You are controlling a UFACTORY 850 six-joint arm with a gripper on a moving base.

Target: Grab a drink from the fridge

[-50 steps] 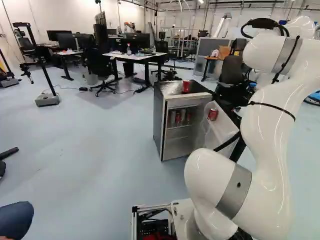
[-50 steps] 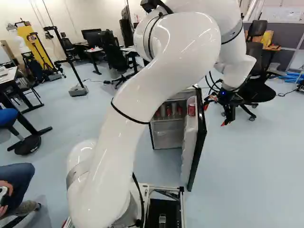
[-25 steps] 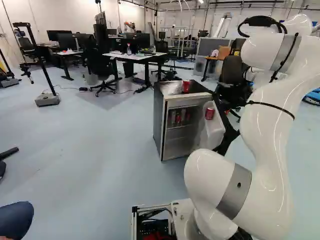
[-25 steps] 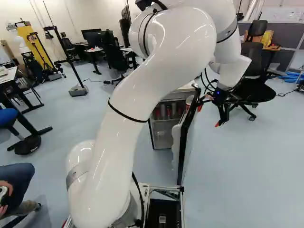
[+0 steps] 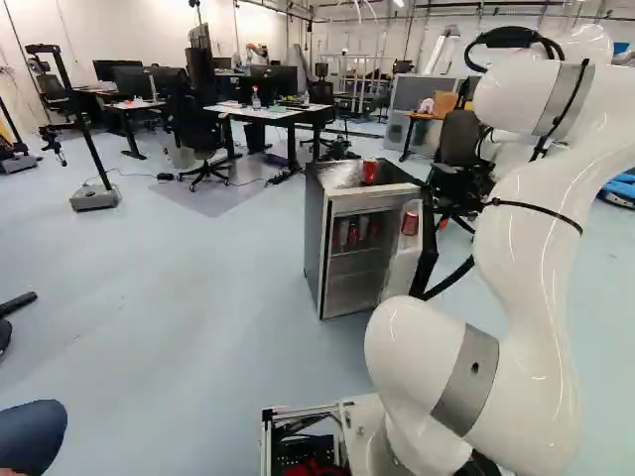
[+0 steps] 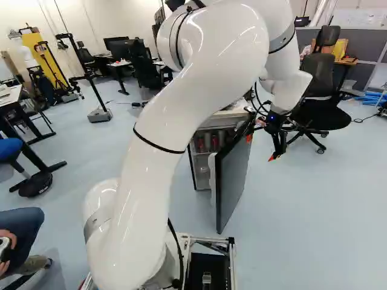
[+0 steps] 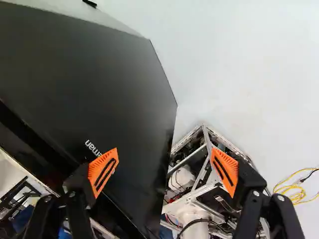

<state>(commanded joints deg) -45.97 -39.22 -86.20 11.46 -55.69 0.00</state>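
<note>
Fridge door (image 6: 233, 181) farther closed, its can (image 5: 410, 223) hidden in right base view, claw (image 6: 260, 148) spread.

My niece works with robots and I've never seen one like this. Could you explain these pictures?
The big white arm is the robot, mounted on a base that can drive. Two pictures look past it, from behind on its left and right. The third looks along its black gripper, whose orange-padded fingers stand apart with no drink held between them.

Ahead is a small fridge with its door open. Red and silvery cans stand inside, and a red can sits in the door. On top is a red can or cup.
</note>
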